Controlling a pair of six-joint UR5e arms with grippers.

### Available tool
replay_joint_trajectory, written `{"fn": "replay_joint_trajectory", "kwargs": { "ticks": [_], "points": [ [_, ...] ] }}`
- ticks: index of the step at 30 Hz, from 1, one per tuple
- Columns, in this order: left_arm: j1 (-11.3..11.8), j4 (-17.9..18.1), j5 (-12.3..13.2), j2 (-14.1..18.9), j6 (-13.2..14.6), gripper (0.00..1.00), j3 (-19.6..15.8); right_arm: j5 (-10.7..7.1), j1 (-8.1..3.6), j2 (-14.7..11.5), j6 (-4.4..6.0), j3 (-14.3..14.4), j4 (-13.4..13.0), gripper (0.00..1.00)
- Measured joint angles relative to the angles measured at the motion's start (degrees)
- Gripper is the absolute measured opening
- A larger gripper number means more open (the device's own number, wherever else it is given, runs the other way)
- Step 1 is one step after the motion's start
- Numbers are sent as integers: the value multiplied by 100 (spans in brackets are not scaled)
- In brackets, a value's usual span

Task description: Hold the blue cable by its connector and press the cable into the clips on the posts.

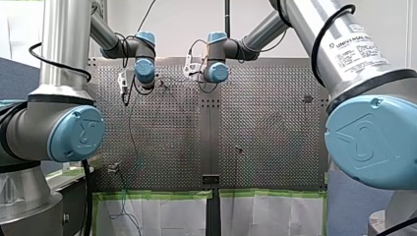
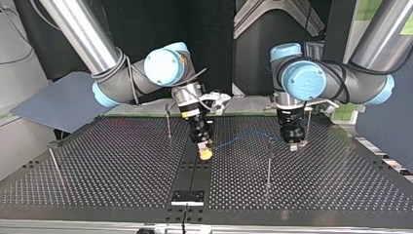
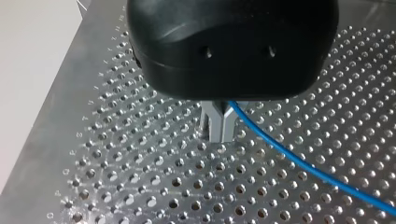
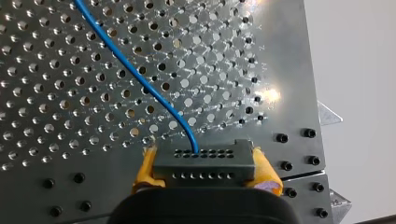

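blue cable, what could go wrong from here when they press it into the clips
1. The blue cable bends right where it enters the connector held by my right gripper; tension between the arms could strain that joint.
2. My left gripper pinches only the thin cable, so it might slip through or kink.
3. The nearest post is slender; a gripper moving in could knock it.

The cable [image 4: 140, 79] was blue, its connector [image 4: 203, 164] dark grey with rows of small holes, the pads [image 4: 145, 169] either side of it yellow, the table [image 4: 56, 93] silver, dotted with holes.
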Motion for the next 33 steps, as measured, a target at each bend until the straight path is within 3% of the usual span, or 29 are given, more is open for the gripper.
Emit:
{"fn": "replay_joint_trajectory", "kwargs": {
  "ticks": [10, 26, 33],
  "points": [
    [151, 9, -39, -42, -27, 0, 14, 19, -57, 20, -13, 0, 0, 0],
    [169, 87, 151, -179, -27, 0, 19, 32, -117, 105, -24, 0, 0, 0],
    [109, -44, 143, -162, -27, 0, 16, 29, -152, 166, -31, 0, 0, 0]
  ]
}}
